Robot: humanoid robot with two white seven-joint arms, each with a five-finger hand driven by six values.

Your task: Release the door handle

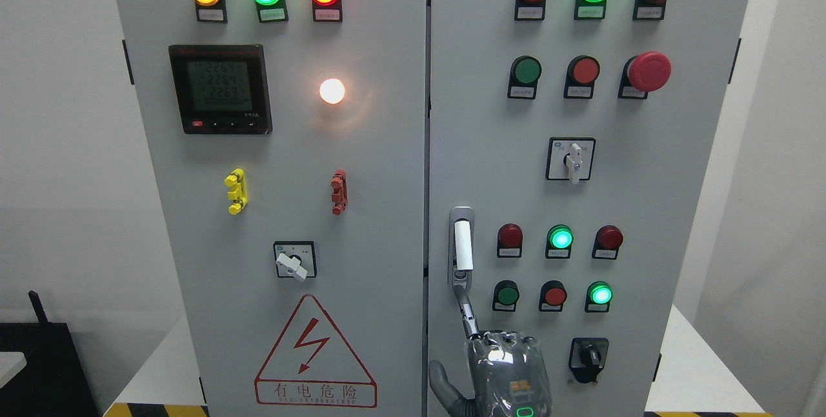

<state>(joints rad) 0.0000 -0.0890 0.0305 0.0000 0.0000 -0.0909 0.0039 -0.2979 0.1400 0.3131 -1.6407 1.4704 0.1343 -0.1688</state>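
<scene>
Head view shows the grey electrical cabinet (361, 210) filling most of the frame, its two doors meeting at a seam just left of the middle. On the left door sit a digital meter (220, 89), three lit lamps along the top and a red warning triangle (315, 355) low down. The right door carries rows of buttons, a red emergency stop (649, 71) and two rotary switches.

Low on the right door's left edge is the door handle (461, 246), a slim upright white lever lying in its metal recess. One robot hand (497, 365) rises from the bottom edge just right of the middle, so it reads as the right hand. One finger (466, 304) reaches up, its tip touching the handle's lower end; nothing wraps the lever.

By my judgement the release is not under way: that fingertip is holding still against the handle.
</scene>
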